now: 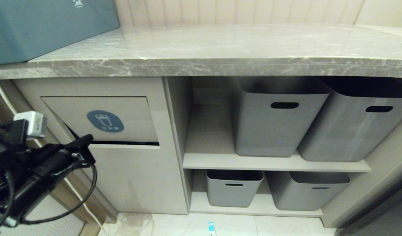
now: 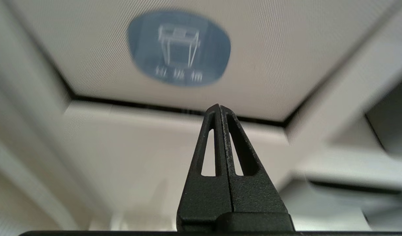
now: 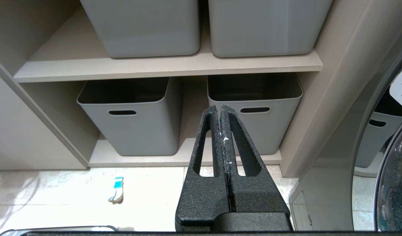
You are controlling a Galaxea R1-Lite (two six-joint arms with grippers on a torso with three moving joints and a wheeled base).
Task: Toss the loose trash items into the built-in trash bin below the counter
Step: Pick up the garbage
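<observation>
Beige trash bin flap with blue oval sticker, white bin icon; lettering blurred, probably Chinese. Left claw closed, empty; right claw likewise.

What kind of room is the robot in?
Probably a laundry or utility room at home: a marble counter over a built-in trash bin, grey storage tubs on shelves, and what looks like a washing machine door.
</observation>
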